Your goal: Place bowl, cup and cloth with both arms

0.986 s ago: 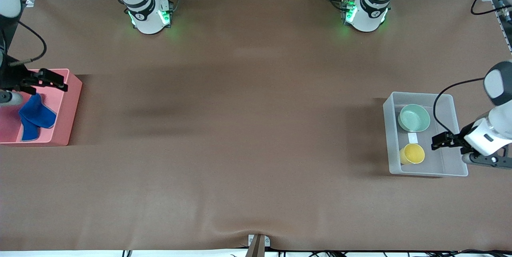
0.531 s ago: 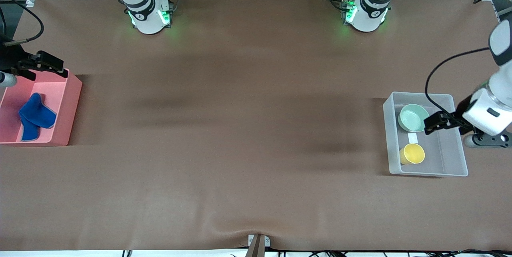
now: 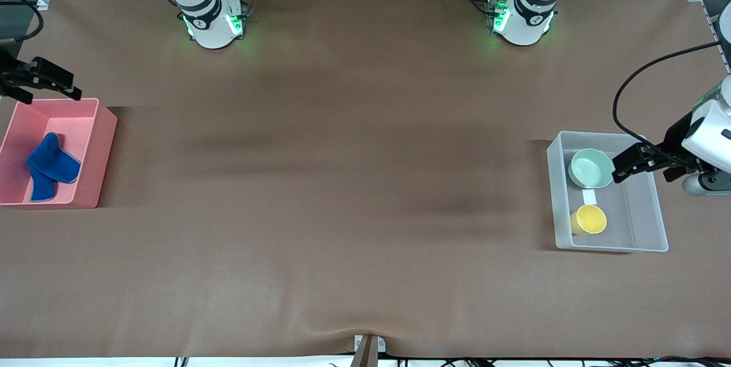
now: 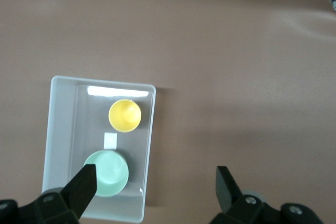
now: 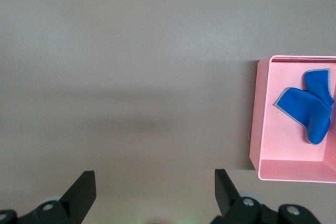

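Inside the clear bin (image 3: 651, 230) sit bowl (image 3: 590, 168) and cup (image 3: 590, 219); cloth (image 3: 48, 166) lies in the pink bin (image 3: 94, 150); both grippers spread, empty.

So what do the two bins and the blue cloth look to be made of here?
The grey bin looks like translucent plastic: the table's brown shows faintly through its walls, and its floor glares in the left wrist view. The pink bin seems opaque matte plastic, with even colour and crisp moulded edges. The cloth looks like soft woven fabric, crumpled in folds, with a lighter stitched edge.
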{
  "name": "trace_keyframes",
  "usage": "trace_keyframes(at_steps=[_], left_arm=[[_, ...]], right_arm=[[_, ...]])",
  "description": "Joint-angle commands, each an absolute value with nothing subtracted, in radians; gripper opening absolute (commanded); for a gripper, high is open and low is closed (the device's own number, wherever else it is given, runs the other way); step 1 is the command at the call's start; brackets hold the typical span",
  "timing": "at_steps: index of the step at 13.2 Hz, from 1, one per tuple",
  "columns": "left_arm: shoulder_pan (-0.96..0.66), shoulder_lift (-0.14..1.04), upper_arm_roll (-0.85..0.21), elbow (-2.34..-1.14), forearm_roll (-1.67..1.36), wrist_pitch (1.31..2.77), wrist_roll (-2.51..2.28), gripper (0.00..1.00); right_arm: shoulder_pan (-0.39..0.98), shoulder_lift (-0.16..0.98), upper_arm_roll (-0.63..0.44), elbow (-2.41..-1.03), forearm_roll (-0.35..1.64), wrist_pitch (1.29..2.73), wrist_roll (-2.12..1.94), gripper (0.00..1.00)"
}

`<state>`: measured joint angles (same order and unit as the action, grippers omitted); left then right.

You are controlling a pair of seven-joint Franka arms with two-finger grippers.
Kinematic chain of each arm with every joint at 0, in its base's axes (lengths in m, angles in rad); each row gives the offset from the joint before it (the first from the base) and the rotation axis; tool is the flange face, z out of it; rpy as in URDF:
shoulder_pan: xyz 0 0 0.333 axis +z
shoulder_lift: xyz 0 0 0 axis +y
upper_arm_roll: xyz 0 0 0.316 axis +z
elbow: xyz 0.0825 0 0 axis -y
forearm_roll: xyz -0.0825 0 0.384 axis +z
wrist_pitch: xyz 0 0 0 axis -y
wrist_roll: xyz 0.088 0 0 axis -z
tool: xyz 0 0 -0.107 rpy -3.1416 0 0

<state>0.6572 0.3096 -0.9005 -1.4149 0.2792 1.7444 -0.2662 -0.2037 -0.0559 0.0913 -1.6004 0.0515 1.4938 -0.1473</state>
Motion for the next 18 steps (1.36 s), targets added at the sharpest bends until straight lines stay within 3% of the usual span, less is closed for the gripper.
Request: trace_keyframes(at_steps=[1, 3, 5, 7, 12, 18], left_arm=[[0.346, 0.134, -0.490, -1.431, 0.122, 1.698, -0.256, 1.00], [0.144, 0.086, -0.239, -1.463, 0.031, 1.669, -0.236, 1.00], [0.031, 0.037, -0.131, -1.512, 0.028, 1.669, -0.238, 1.00], [-0.030, -0.030, -0.060, -1.587, 0.005, 1.669, -0.238, 1.00], [-0.075, -0.133, -0.040, -1.700, -0.005, 1.660, -0.253, 1.00], [-0.083, -0.091, -0.040, -1.568, 0.009, 1.504, -0.227, 1.00]], right_arm=[[-0.206, -0.061, 0.083, -1.559, 0.046, 1.468, -0.129, 1.00], [-0.219, -0.061, 0.098, -1.542, 0.045, 1.439, -0.130, 1.00], [-0.200, -0.061, 0.086, -1.537, 0.040, 1.427, -0.129, 1.00], [-0.112, -0.051, -0.006, -1.536, 0.037, 1.427, -0.129, 1.00], [-0.063, -0.002, -0.034, -1.451, 0.002, 1.424, -0.127, 1.00], [-0.063, -0.002, -0.025, -1.431, -0.015, 1.381, -0.034, 1.00]])
